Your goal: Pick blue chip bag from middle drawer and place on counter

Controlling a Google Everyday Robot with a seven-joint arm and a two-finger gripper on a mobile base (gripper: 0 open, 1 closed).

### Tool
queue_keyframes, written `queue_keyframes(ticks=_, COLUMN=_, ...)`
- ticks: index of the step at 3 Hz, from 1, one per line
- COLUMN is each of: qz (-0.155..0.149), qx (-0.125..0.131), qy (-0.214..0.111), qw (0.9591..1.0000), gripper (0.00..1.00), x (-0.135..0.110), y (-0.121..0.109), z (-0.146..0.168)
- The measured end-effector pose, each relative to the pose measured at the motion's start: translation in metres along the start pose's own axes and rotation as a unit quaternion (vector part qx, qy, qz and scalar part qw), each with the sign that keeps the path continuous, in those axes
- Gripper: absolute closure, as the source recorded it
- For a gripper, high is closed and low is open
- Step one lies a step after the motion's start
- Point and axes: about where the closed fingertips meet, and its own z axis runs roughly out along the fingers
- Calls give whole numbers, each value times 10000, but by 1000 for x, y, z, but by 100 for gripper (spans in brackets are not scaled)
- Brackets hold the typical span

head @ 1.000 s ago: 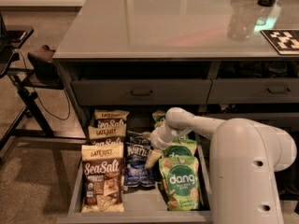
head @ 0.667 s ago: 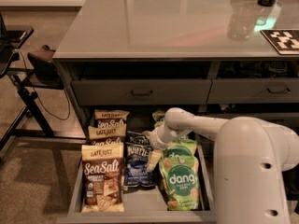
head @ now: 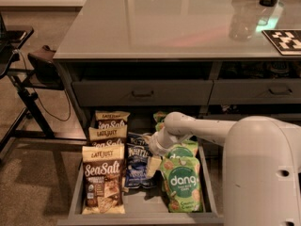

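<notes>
My hand (head: 151,144) is down in the middle drawer (head: 141,205), at the top of the blue chip bag (head: 137,166) — most of it is in view, but I cannot tell whether my hand grips it. The bag lies between the Sea Salt bag (head: 103,180) and the dang bag (head: 182,185).

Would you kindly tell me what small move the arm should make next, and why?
Probably lower the hand a little onto the blue chip bag for the grasp. The hand is at the bag's upper right corner, and the bag lies in the middle drawer, not yet lifted.
</notes>
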Motion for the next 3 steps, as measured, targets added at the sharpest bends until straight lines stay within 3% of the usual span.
queue_keyframes(ticks=2, qz=429, qx=-219, qy=-55, qw=9988, gripper=0, x=28, y=-5, z=32)
queue_keyframes(ticks=3, qz=621, qx=-159, qy=-77, qw=9979, gripper=19, x=40, y=-8, z=45)
